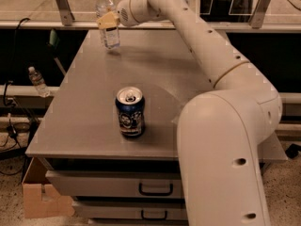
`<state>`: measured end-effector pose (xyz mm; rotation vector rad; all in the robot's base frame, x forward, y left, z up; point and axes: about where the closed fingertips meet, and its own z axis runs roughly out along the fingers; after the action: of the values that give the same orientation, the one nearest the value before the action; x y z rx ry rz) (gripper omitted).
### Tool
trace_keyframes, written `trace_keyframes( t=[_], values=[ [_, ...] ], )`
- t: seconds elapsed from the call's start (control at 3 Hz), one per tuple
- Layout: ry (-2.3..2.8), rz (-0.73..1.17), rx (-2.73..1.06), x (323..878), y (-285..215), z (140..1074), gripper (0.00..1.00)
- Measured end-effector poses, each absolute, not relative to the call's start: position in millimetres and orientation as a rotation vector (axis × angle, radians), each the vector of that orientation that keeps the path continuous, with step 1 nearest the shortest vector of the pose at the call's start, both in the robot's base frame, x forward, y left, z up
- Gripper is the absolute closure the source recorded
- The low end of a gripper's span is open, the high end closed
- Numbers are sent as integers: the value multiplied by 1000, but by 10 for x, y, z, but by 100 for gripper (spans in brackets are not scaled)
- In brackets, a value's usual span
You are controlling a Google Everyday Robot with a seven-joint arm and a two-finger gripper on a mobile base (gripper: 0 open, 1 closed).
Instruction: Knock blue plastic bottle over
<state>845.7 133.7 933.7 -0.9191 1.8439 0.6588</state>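
Observation:
The blue plastic bottle point(107, 19) is a clear water bottle with a white cap, standing upright at the far left of the grey table point(89, 102). My gripper point(107, 21) reaches in from the right on the long white arm. Its tan fingers point(109, 19) are right against the bottle's middle, covering part of the label. The bottle's cap and its lower part show above and below the fingers.
A blue drink can point(130, 112) stands upright near the table's front. My arm's large white base point(221, 159) fills the right foreground. A small clear bottle point(37, 81) sits off the table at the left. A cardboard box point(40, 197) lies on the floor.

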Motion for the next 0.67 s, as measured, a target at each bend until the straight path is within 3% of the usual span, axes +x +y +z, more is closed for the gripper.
trace_keyframes(
  t=[0.33, 0.67],
  values=[
    [1828, 560, -1017, 8268, 1067, 9602, 100],
    [1860, 456, -1182, 7923, 802, 9750, 100]
  ],
)
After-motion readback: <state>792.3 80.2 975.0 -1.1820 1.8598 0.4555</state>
